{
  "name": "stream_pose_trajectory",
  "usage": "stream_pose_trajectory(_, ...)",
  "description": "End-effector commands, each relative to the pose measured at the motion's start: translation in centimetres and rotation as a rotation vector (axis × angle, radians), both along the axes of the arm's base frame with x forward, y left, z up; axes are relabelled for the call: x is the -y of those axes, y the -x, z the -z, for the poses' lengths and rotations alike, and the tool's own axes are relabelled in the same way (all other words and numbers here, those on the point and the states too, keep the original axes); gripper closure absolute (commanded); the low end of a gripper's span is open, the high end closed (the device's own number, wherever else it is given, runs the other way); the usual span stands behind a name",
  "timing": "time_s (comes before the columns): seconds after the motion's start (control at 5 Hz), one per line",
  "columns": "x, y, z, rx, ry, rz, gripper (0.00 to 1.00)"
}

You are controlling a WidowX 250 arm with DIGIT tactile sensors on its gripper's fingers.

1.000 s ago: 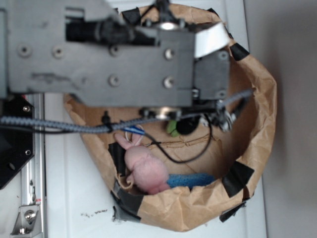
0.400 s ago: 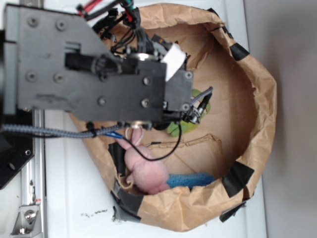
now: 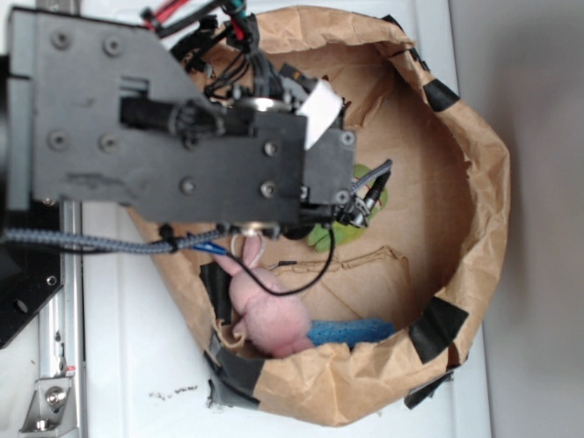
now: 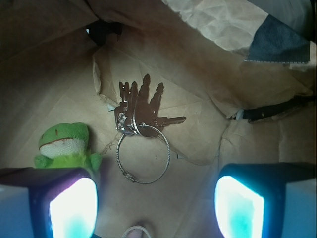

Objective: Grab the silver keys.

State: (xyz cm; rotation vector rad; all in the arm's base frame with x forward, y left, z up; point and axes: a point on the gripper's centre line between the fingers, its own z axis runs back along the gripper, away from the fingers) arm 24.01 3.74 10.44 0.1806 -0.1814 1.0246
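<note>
The silver keys (image 4: 141, 106) lie flat on the brown paper floor of the bag, fanned out, with their thin wire ring (image 4: 143, 154) below them. In the wrist view my gripper (image 4: 156, 208) is open, above the floor, its two glowing pads (image 4: 74, 208) wide apart; the ring lies just ahead of the gap and the keys farther ahead. In the exterior view the arm's grey body (image 3: 182, 137) covers the keys.
A green frog plush (image 4: 64, 144) sits left of the ring, close to the left pad. A pink bunny plush (image 3: 269, 310) and a blue sponge (image 3: 351, 330) lie at the near wall of the paper bag (image 3: 474, 182), whose sides rise all round.
Since a second ago the arm has moved left and down, uncovering the green frog. Over the last 0.4 s nothing has moved.
</note>
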Motion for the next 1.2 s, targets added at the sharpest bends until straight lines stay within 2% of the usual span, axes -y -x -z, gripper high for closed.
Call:
stream_pose_trajectory(0.0,-2.0,0.6,1.8,0.071,0.064,0.031,0.00)
stream_pose_trajectory(0.2,-2.5,1.5,4.1,0.130,0.080,0.049,0.00)
stream_pose_trajectory(0.6,-2.9,0.9,5.4,0.105,0.084,0.000,0.00)
stream_pose_trajectory(1.0,-3.6,1.5,5.8,0.118,0.054,-0.020,0.00)
